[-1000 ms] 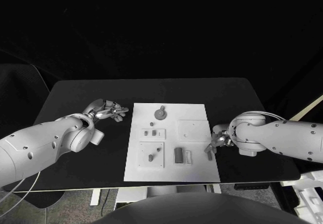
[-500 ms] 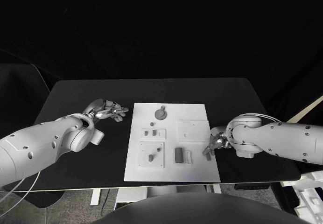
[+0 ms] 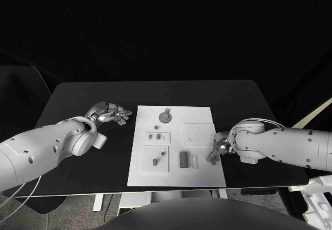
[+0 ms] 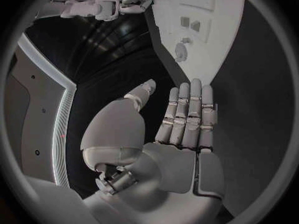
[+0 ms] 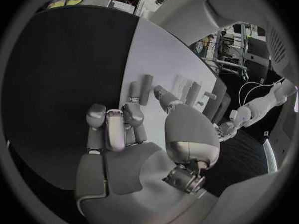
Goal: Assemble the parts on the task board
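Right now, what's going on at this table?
A two-armed robot is assembling small parts on the white task board. Its right robot hand is at the board's right edge, beside the dark upright part, fingers curled, holding nothing visible. The left robot hand waits open over the black table, left of the board.
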`<action>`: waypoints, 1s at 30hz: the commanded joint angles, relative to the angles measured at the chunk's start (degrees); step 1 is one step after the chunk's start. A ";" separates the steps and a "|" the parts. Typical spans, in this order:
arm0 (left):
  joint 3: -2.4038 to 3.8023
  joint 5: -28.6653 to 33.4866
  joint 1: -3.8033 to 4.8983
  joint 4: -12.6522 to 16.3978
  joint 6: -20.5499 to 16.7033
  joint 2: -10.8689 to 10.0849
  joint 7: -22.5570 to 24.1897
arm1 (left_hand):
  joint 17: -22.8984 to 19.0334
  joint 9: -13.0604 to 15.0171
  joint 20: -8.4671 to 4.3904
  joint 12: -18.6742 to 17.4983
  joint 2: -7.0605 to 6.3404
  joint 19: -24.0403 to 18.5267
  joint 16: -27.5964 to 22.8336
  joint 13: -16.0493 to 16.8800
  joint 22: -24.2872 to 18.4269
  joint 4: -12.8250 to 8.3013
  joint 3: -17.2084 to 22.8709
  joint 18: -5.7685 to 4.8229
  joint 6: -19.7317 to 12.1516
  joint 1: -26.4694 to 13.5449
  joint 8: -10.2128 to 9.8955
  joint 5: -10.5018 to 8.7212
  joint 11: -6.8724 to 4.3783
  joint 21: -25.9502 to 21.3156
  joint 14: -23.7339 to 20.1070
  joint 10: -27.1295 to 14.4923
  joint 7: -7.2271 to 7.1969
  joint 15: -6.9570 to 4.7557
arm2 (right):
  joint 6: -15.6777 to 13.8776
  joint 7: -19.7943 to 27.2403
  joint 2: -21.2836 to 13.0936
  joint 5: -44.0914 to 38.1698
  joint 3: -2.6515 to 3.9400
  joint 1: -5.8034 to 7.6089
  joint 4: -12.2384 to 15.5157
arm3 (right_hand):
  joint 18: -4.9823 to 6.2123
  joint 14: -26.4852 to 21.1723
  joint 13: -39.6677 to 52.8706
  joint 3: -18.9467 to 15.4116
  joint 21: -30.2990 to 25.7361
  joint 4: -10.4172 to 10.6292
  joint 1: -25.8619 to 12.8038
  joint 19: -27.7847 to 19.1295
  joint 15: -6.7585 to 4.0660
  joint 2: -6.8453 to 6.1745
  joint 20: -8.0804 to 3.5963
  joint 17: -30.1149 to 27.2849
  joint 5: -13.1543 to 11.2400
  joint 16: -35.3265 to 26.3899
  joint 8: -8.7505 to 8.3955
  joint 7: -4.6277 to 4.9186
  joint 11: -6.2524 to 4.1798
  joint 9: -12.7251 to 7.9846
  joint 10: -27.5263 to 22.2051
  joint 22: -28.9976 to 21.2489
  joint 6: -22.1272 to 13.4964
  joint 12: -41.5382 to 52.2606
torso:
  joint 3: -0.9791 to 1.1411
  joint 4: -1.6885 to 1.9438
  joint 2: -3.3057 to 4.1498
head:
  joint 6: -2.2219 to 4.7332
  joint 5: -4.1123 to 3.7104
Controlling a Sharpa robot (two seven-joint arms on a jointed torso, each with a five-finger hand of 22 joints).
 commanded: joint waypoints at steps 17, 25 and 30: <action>0.03 0.01 0.07 0.22 0.47 -0.09 0.05 | -0.10 0.01 -0.02 -0.26 -0.02 -0.29 -0.19 0.07 0.05 -0.07 -0.41 0.53 0.07 -0.68 -0.10 0.12 -0.19 -0.30 -0.30 -0.10 0.09 -0.04 | -0.63 -0.23 0.87 -4.33 -0.40 -0.76 0.11 | 0.91 -0.09 0.50 4.43 6.81 -2.91 10.88 -0.89 -0.07 2.15 -0.19 0.40 -0.02 1.28 -0.78 0.97 -0.13 1.03 -0.63 0.46 -1.22 0.36 | -0.05 0.03 -0.02 | 0.00 -0.15; 0.03 0.00 0.07 0.21 0.49 -0.07 -0.03 | -0.10 0.01 -0.02 -0.26 -0.02 -0.29 -0.19 0.07 0.05 -0.07 -0.41 0.53 0.07 -0.68 -0.10 0.12 -0.19 -0.30 -0.30 -0.10 0.09 -0.04 | -3.07 -0.15 0.38 -4.21 -0.40 -0.76 0.89 | 0.91 -0.18 0.55 6.80 6.70 -2.64 14.52 -1.09 -0.04 2.32 -0.15 0.56 0.00 1.23 -1.24 1.13 -0.10 1.13 -0.85 0.49 -1.93 0.34 | -0.03 0.00 -0.02 | 0.00 -0.11; 0.03 0.00 0.07 0.19 0.55 -0.06 -0.08 | -0.10 0.01 -0.02 -0.26 -0.02 -0.29 -0.19 0.07 0.05 -0.07 -0.41 0.53 0.07 -0.68 -0.10 0.12 -0.19 -0.30 -0.30 -0.10 0.09 -0.04 | -5.19 0.18 -0.40 -1.53 -0.39 -0.76 2.00 | 0.89 0.51 0.57 7.15 6.73 -2.49 14.77 -1.05 -0.04 2.54 -0.12 1.35 0.00 1.50 -1.14 1.10 -0.10 1.21 -0.77 0.51 -1.73 0.39 | -0.01 0.02 0.00 | 0.00 -0.07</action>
